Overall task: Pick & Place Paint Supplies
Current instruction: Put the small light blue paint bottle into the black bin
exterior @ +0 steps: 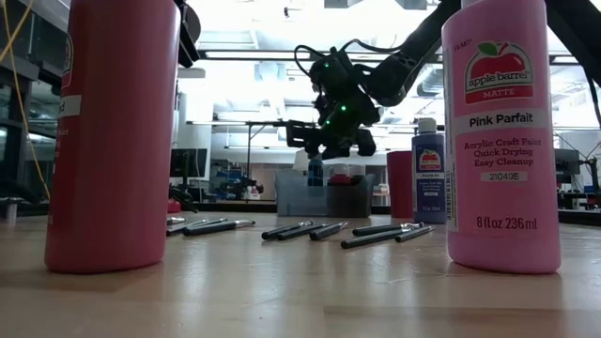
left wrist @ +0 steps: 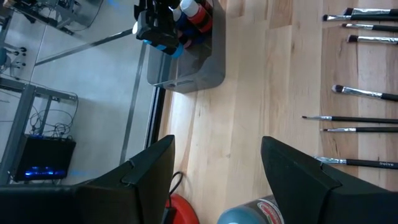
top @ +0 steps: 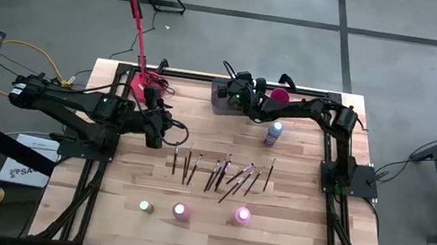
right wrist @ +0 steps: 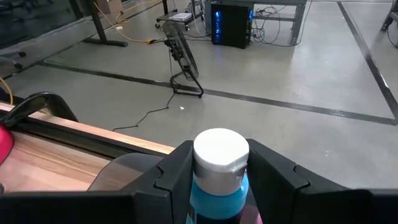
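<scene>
My right gripper (top: 233,96) is at the grey bin (top: 219,104) at the table's far edge, shut on a small blue paint bottle with a white cap (right wrist: 221,163). In the low view this bottle (exterior: 315,171) hangs at the bin's (exterior: 324,195) rim. Other bottles stand inside the bin (left wrist: 186,62). Several dark-handled brushes (top: 220,172) lie flat at mid table. A blue bottle (top: 273,132) stands beside the red cup (top: 278,97). Three more bottles (top: 180,211) stand near the front edge. My left gripper (top: 158,129) hovers open at the left (left wrist: 217,155). My right gripper pinches the blue bottle between its two fingers, just under the white cap (right wrist: 219,180). The fingers (right wrist: 171,171) come from the table's right, slanting slightly down. The bottle is upright, its lower end at the height of the bin's rim; whether it rests on anything I cannot tell.
A red desk lamp (top: 138,40) stands at the far left, its base by my left gripper. A bottle with a grey-blue cap (left wrist: 249,213) shows just under my left gripper. Two tall pink bottles (exterior: 502,141) stand close to the low camera. Bare wood lies between the brushes and the bin.
</scene>
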Tool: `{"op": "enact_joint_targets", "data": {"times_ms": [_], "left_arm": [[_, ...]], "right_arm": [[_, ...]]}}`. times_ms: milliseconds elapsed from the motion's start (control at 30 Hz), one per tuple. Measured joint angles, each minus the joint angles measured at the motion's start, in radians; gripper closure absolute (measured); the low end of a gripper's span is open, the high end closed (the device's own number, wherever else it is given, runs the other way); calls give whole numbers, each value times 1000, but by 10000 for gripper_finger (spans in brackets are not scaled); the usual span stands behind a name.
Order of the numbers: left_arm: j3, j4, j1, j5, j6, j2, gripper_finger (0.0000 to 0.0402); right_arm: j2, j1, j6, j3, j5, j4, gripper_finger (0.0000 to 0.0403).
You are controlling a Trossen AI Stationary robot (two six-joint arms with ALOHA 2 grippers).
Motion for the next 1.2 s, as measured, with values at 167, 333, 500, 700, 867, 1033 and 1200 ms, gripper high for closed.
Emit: {"op": "enact_joint_targets", "data": {"times_ms": [167,333,500,700,867,1033,1200], "left_arm": [[0,0,0,0,0,0,169],[0,0,0,0,6,0,169],[0,-2,0,0,7,0,169],[0,-7,0,0,8,0,169],[0,-7,0,0,8,0,169],[0,-7,0,0,8,0,169],[0,-7,0,0,8,0,169]], "right_arm": [[0,0,-9,0,-3,-7,268],[0,0,-42,0,-21,-7,268],[0,0,-33,0,24,-8,268],[-1,0,-48,0,60,-16,268],[-1,0,-60,0,58,-16,268],[-1,0,-61,0,56,-16,268],[-1,-2,-61,0,53,-15,263]]}}
